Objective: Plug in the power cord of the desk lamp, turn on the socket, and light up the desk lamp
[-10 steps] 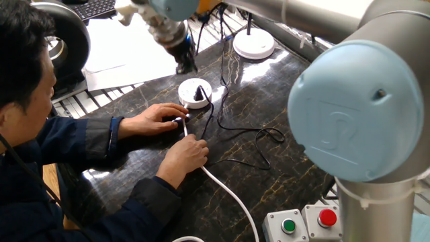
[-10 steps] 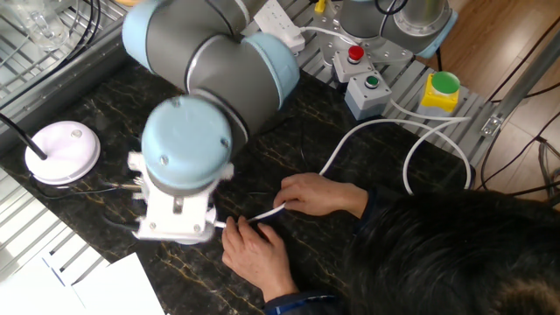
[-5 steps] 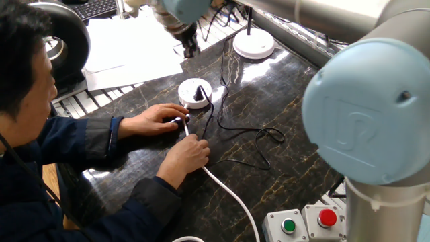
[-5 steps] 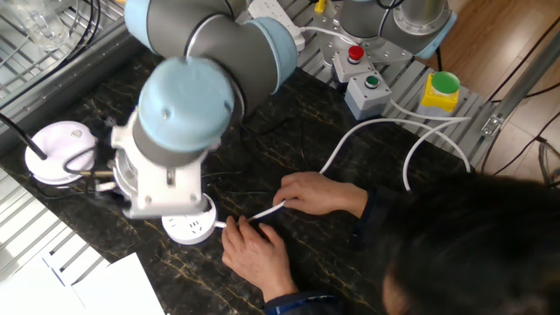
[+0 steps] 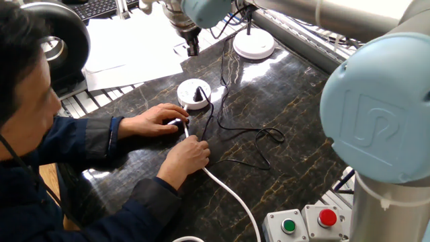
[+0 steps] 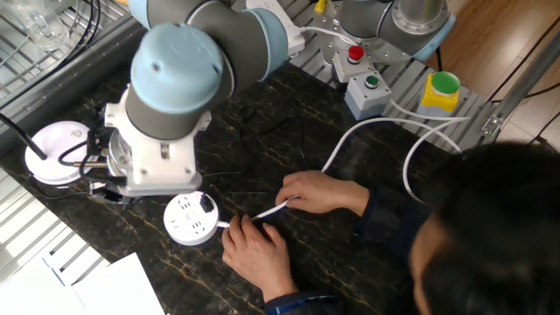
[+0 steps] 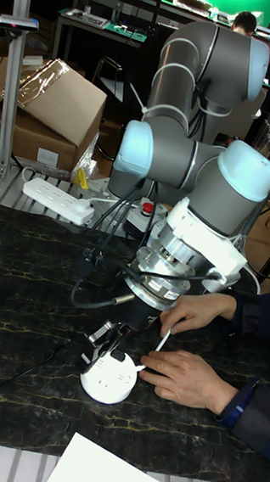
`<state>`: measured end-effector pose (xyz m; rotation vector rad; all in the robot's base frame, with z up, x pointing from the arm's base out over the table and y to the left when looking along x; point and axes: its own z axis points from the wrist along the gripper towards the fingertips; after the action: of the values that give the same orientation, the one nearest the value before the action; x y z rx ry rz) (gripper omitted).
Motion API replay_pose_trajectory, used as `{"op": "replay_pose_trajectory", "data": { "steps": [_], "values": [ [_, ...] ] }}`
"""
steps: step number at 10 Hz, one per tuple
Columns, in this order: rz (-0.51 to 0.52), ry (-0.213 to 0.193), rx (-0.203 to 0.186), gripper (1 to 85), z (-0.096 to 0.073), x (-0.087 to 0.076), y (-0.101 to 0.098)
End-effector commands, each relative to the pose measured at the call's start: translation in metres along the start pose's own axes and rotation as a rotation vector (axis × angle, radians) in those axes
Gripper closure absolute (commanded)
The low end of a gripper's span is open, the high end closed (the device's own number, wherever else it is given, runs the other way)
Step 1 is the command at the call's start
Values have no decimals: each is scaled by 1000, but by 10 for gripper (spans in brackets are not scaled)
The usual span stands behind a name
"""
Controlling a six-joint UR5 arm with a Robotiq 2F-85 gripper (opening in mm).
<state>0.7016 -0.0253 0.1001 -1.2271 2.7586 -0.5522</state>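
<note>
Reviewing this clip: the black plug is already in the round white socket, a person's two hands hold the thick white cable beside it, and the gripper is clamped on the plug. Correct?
One point is wrong: the gripper is not on the plug. In the one fixed view it hangs apart from the socket, toward the desk lamp, holding nothing. The plug does sit in the socket, and both hands are at the white cable beside it.

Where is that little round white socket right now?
In one fixed view the socket sits mid-table, just beyond the person's hands, with the desk lamp farther back.
</note>
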Motion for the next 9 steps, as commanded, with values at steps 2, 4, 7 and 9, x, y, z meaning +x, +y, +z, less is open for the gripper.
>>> {"op": "replay_pose_trajectory", "data": {
  "steps": [2, 4, 7, 9],
  "values": [
    [536, -139, -249, 847, -10, -46, 50],
    [647, -165, -205, 847, -8, -51, 34],
    [570, -130, -119, 847, 1, -16, -6],
    [419, -137, -108, 847, 13, 42, -81]
  ]
}}
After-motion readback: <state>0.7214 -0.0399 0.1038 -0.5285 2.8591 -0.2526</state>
